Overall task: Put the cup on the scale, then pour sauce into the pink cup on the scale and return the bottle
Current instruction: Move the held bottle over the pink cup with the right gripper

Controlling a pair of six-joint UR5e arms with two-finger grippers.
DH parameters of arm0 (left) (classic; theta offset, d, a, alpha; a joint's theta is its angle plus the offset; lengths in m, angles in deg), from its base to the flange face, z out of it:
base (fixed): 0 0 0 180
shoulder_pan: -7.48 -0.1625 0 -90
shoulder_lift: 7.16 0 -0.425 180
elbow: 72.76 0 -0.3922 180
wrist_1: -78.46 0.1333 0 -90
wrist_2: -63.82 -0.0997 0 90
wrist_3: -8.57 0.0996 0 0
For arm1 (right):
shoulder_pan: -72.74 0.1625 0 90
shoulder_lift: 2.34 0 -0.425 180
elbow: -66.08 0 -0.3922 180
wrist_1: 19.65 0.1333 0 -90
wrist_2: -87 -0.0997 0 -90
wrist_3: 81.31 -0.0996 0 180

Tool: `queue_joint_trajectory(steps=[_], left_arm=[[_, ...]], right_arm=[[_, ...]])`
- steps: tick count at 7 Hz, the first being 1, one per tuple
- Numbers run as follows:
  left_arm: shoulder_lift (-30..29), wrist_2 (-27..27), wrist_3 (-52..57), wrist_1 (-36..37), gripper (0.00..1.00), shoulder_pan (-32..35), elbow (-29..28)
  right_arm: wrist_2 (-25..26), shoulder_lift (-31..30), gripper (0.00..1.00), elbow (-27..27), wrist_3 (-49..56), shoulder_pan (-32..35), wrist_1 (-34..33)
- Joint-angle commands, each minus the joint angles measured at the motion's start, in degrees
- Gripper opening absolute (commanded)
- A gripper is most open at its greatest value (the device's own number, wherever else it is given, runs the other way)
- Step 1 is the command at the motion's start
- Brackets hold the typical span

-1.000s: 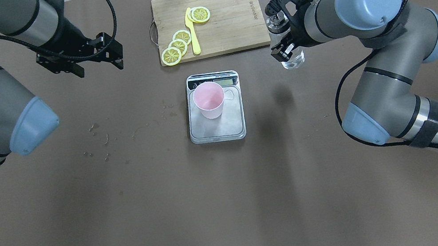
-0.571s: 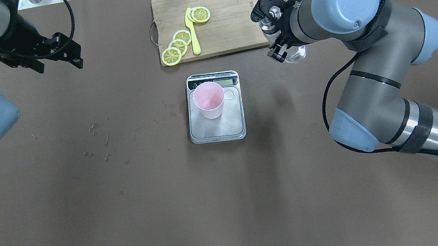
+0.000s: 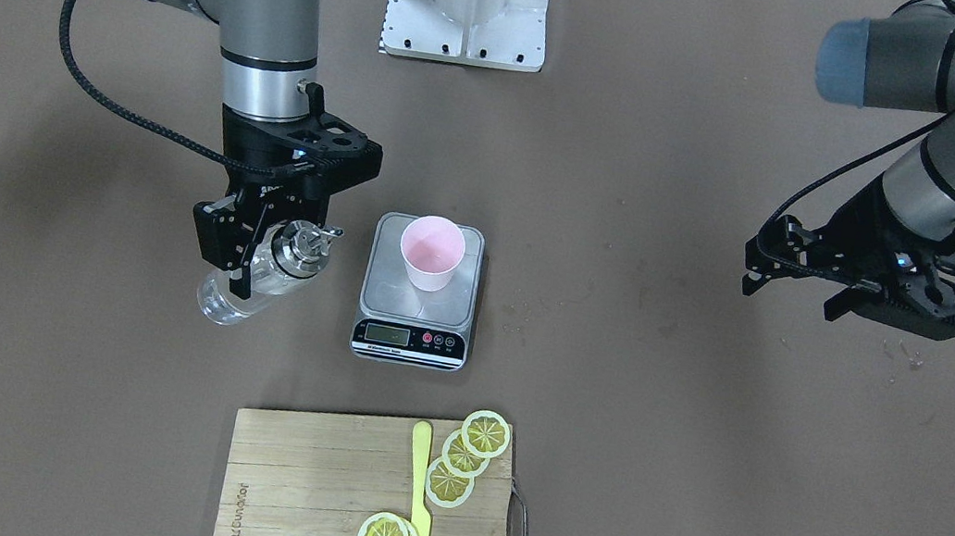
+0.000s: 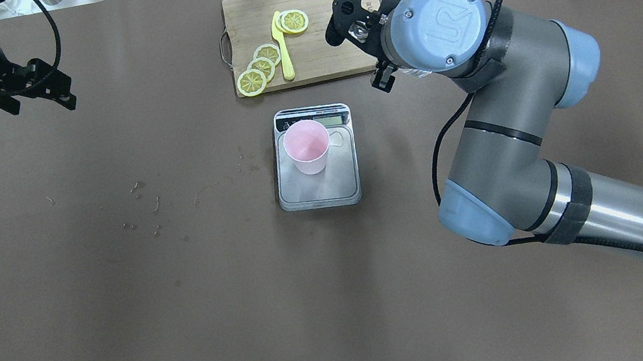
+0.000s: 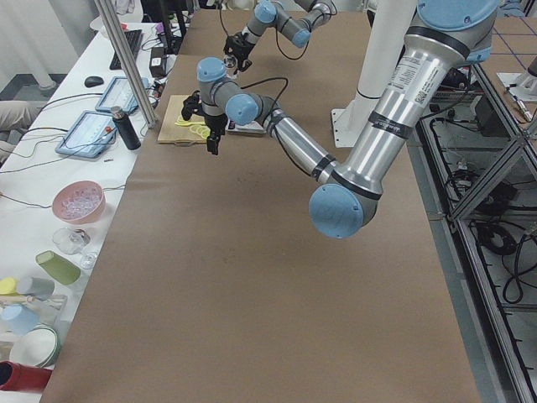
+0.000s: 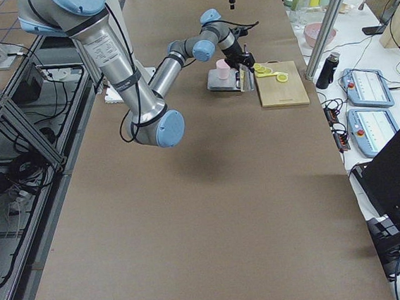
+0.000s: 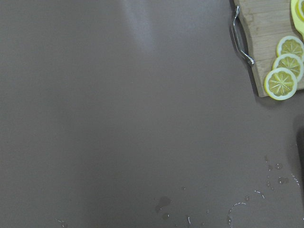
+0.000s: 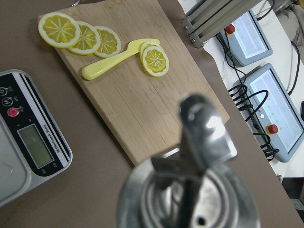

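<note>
The pink cup (image 3: pixel 431 252) stands upright on the scale (image 3: pixel 386 285), at the middle of its plate; both also show from overhead, the cup (image 4: pixel 307 145) on the scale (image 4: pixel 332 184). My right gripper (image 3: pixel 240 261) is shut on the clear glass bottle (image 3: pixel 222 300) and holds it tilted above the table, beside the scale and apart from it. Its metal cap (image 8: pixel 202 156) shows large at the bottom of the right wrist view. From overhead my wrist hides most of the bottle. My left gripper (image 3: pixel 797 285) is open and empty, far off to the side; it also shows in the overhead view (image 4: pixel 40 91).
A wooden cutting board (image 3: pixel 297 486) with lemon slices (image 3: pixel 465 458) and a yellow knife (image 3: pixel 418 493) lies beyond the scale. Small droplets (image 4: pixel 143 202) mark the table on my left side. A white mounting plate (image 3: pixel 466 14) sits at my base.
My right arm has carried the bottle a little sideways toward the scale. My left arm has drawn back to the far left, still open.
</note>
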Motion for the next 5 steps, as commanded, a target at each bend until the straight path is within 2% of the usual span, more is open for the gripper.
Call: queue_joint_trajectory(steps=[1, 3, 5], left_arm=[[1.16, 0.06, 1.33, 0.04, 0.97, 0.27, -0.07], [2.56, 0.06, 3.16, -0.05, 0.97, 0.45, -0.24], [7.46, 2.33, 8.07, -1.27, 0.97, 4.29, -0.24]], right_arm=[[7.42, 1.45, 0.00, 0.12, 3.46, -2.25, -3.97], [9.83, 2.94, 0.00, 0.56, 7.76, -2.97, -7.04], [13.51, 3.74, 0.00, 1.08, 9.54, -4.54, -8.29]])
